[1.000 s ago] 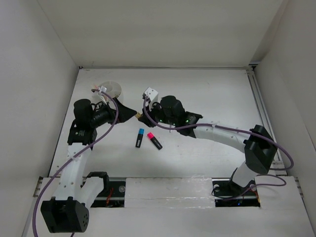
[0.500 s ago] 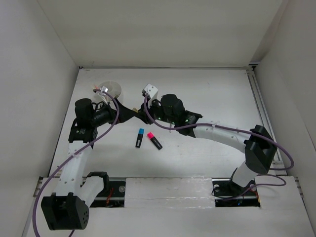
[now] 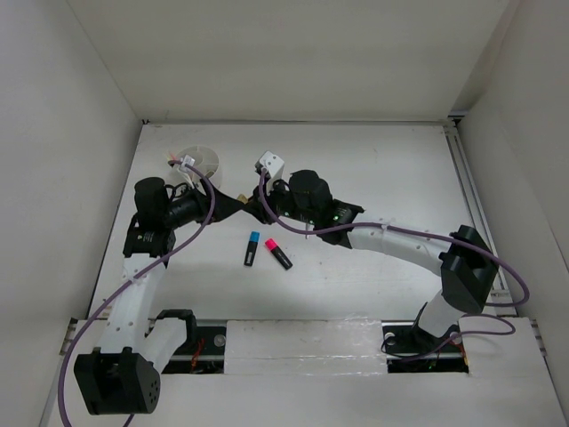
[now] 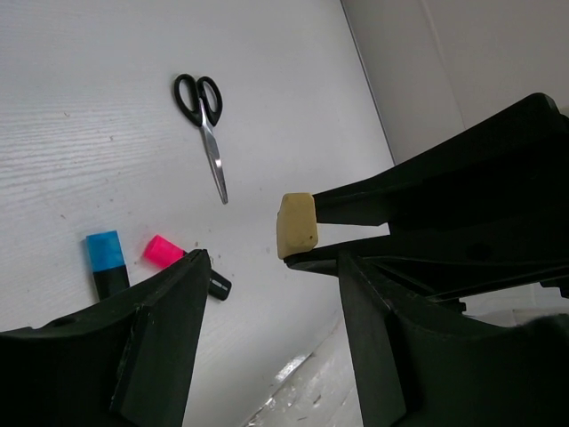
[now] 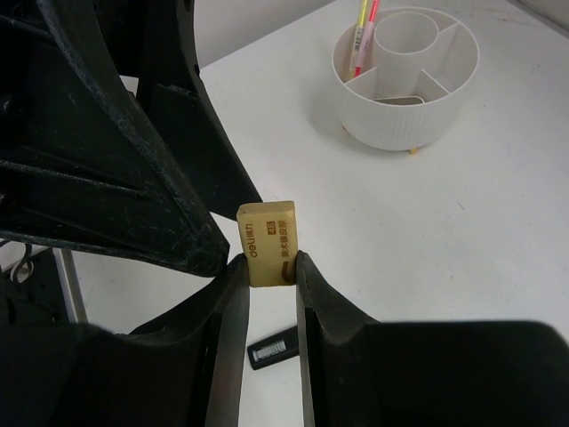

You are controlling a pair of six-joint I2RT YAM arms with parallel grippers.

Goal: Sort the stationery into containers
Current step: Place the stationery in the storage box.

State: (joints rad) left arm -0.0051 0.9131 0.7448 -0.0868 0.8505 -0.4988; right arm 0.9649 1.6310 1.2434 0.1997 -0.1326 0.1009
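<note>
The right arm reaches leftward over the tabletop [image 3: 382, 169], its tool [image 5: 267, 260] pinching the tan block [image 5: 267, 231] aloft, just in front of the left tool [image 4: 274, 264] — jaws spread wide, holding nothing — near the white bowl [image 5: 402, 126].

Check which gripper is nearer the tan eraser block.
Right. The right gripper has its jaws clamped on the tan eraser block. The left gripper faces it, jaws open, the block just ahead of them and untouched.
</note>
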